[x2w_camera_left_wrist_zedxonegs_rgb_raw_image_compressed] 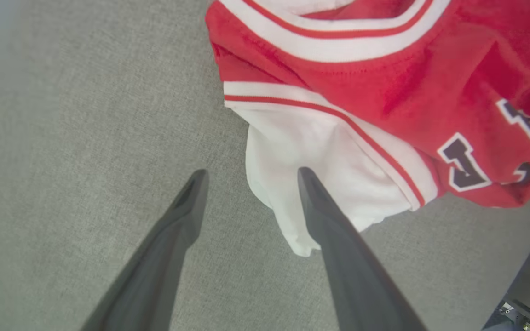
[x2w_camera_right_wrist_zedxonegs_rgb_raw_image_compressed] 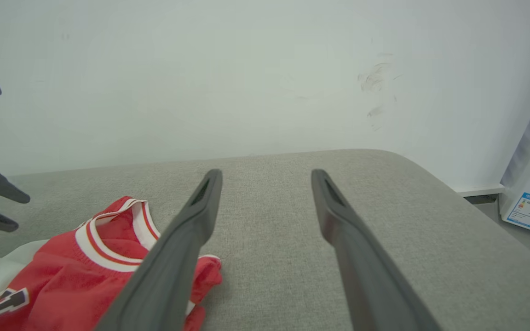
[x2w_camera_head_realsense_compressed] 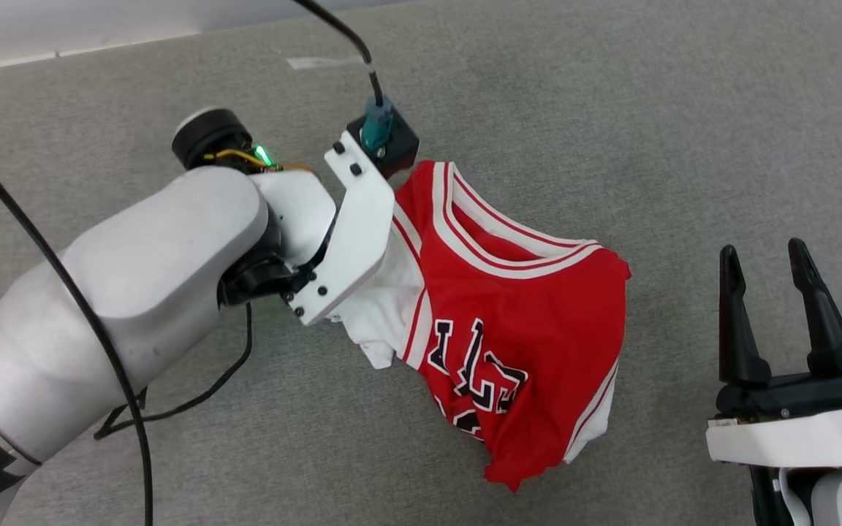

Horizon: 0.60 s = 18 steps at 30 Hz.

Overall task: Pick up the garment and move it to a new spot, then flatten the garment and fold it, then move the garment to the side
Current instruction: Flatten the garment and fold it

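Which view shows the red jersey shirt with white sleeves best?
The head view: the red jersey shirt lies nearly whole on the grey fabric surface, one edge behind the pale left arm. The left wrist view shows its white sleeve and striped collar close up; the right wrist view, one end with the collar.

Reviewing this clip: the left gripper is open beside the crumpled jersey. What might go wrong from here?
The left gripper straddles just the edge of the white sleeve; closing there may pinch too little cloth and slip.
The garment lies bunched, so lifting by one sleeve could leave it twisted, harder to flatten.
The right gripper stands open, apart from it, giving no support.
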Available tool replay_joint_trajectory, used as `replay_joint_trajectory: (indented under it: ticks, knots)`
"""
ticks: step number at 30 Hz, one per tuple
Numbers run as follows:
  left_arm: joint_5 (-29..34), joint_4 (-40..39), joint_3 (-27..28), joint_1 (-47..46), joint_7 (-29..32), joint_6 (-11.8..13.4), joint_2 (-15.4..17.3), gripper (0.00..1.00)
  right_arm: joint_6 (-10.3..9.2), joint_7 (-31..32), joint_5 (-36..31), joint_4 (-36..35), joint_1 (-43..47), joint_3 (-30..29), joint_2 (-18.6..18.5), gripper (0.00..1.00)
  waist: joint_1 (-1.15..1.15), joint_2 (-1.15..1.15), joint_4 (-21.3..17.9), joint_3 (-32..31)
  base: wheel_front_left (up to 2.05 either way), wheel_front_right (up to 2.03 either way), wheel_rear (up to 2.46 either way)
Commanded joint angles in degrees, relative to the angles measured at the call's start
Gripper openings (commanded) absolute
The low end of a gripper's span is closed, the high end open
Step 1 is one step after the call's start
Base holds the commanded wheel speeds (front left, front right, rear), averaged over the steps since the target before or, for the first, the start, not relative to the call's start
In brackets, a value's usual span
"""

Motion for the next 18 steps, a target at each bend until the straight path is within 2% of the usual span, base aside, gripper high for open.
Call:
replay_joint_trajectory:
  ticks: [1, 7, 11, 12, 13, 14, 18]
  knots:
    - [-0.29, -0.05, -1.09, 0.27, 0.98, 0.01, 0.59, 1.0, -0.02, -0.14, 0.07, -0.38, -1.33, 0.09, 0.04, 1.0, -0.01, 0.0, -0.86, 0.88, 0.0, 0.0, 0.0]
    - [1.58, -2.31, -2.41, 6.02, 7.84, 0.01, 2.29, 1.0, -0.02, -0.13, 0.56, -0.43, -1.84, 0.3, 0.04, 1.0, -0.01, 0.0, -2.21, 2.14, 0.0, 0.0, 0.0]
    - [3.52, -3.66, -2.84, 9.41, 9.31, -0.02, 2.62, 1.0, -0.02, -0.13, 0.57, -0.3, -1.98, 0.09, 0.05, 1.0, -0.01, 0.0, -2.21, 2.46, 0.0, 0.0, 0.0]
    - [4.06, -3.6, -2.91, 9.79, 8.93, -0.02, 2.52, 0.94, -0.02, -0.13, 0.43, -0.2, -2.01, 0.05, 0.05, 1.0, -0.01, 0.0, -2.04, 2.47, 0.0, 0.0, 0.0]
    - [4.33, -3.3, -2.9, 9.92, 8.03, -0.01, 2.35, 0.38, -0.02, -0.13, 0.25, -0.08, -2.09, 0.09, 0.05, 1.0, -0.01, 0.0, -1.83, 2.42, 0.0, 0.0, 0.0]
    - [4.34, -2.77, -2.92, 10.06, 7.39, -0.01, 2.06, 0.0, -0.02, -0.13, 0.12, -0.03, -2.18, 0.09, 0.05, 1.0, -0.01, 0.0, -1.58, 2.27, 0.0, 0.0, 0.0]
    - [3.32, 0.01, -2.51, 7.36, 1.26, 0.01, 1.29, 0.0, -0.02, -0.13, -0.63, 0.35, -1.52, -0.11, 0.04, 1.0, -0.01, 0.0, -0.04, 0.44, 0.0, 0.0, 0.0]
